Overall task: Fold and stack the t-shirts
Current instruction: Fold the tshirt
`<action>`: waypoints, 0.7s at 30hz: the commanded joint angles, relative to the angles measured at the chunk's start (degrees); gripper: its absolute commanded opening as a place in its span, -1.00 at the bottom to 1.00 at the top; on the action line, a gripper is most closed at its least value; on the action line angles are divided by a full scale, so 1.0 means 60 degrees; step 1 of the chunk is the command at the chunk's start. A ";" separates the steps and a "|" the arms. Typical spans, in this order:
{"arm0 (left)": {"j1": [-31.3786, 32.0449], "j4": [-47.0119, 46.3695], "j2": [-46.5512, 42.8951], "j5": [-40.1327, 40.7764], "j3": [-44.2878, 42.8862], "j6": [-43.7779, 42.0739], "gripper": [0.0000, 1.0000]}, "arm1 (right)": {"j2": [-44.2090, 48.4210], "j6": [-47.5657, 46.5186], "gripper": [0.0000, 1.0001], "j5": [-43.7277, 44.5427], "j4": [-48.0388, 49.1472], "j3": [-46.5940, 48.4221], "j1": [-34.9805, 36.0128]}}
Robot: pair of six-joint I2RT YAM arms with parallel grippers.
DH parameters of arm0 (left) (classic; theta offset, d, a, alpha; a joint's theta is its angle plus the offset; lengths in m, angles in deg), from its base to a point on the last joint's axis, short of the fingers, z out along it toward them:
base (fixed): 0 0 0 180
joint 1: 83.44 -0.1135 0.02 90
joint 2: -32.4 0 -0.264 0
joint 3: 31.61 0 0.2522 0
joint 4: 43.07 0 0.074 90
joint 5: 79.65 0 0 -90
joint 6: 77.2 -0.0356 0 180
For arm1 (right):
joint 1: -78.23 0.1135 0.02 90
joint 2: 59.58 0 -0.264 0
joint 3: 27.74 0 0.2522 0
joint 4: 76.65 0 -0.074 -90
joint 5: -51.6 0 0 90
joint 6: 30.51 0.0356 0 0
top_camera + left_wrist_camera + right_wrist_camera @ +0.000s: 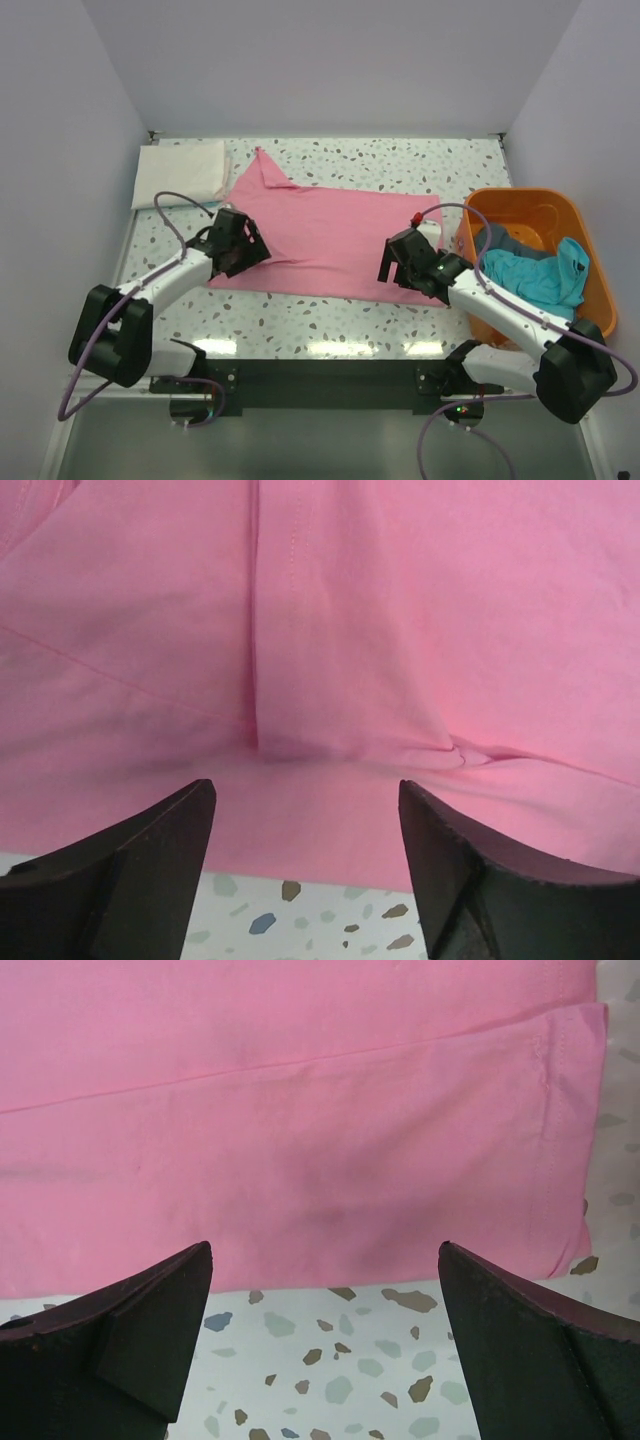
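A pink t-shirt (325, 235) lies spread flat on the speckled table, one sleeve sticking out at the back left. My left gripper (240, 248) is open above its near left edge; the left wrist view shows the pink cloth (330, 650) with a fold seam between the fingers. My right gripper (398, 262) is open above its near right corner; the right wrist view shows the pink hem (330, 1160) just beyond the fingertips. A folded white t-shirt (180, 172) lies at the back left. Teal (540, 275) and grey (505, 240) t-shirts lie in the basket.
An orange plastic basket (520, 205) stands at the right edge of the table. White walls close the table at the back and both sides. Bare speckled table (320, 320) runs between the pink shirt and the arm bases.
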 commanded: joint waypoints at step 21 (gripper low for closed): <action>0.0258 0.0062 0.1598 0.1001 -0.1161 -0.0106 0.15 | -0.0081 0.0380 0.97 0.0850 -0.0324 -0.0237 -0.0010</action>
